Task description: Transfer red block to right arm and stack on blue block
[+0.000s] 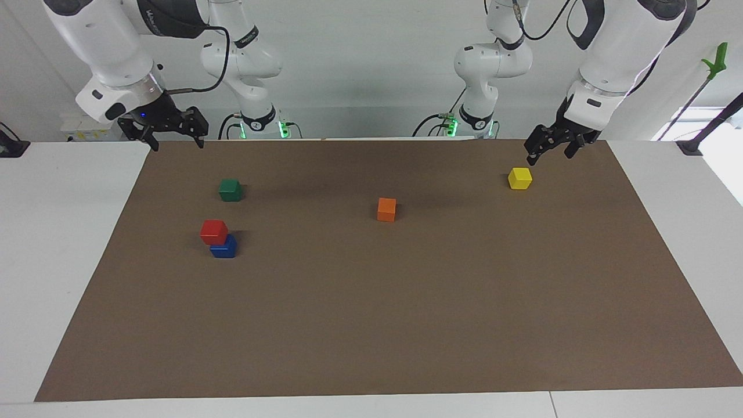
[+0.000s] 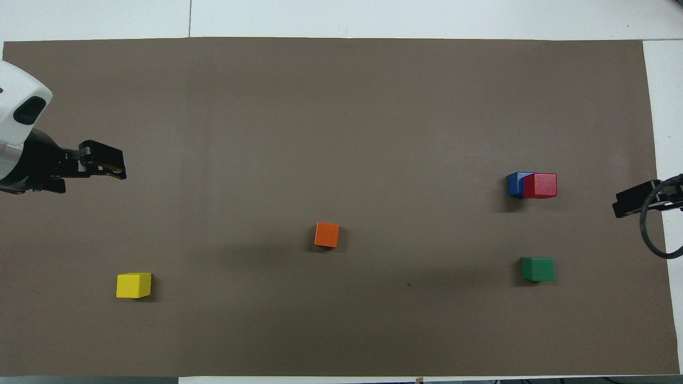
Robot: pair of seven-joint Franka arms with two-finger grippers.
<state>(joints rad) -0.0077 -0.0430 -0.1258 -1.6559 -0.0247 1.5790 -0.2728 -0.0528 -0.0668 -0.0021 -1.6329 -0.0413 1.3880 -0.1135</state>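
The red block (image 1: pixel 213 231) sits on top of the blue block (image 1: pixel 225 249), a little off centre, toward the right arm's end of the brown mat. Both show in the overhead view, the red block (image 2: pixel 541 185) covering most of the blue block (image 2: pixel 514 184). My right gripper (image 1: pixel 177 141) is open and empty, raised over the mat's edge at its own end (image 2: pixel 623 202). My left gripper (image 1: pixel 550 154) (image 2: pixel 109 165) is open and empty, raised over the left arm's end of the mat by the yellow block.
A green block (image 1: pixel 230 190) lies nearer to the robots than the stack. An orange block (image 1: pixel 386 209) lies mid-mat. A yellow block (image 1: pixel 520 178) lies toward the left arm's end. The brown mat (image 1: pixel 371 325) covers a white table.
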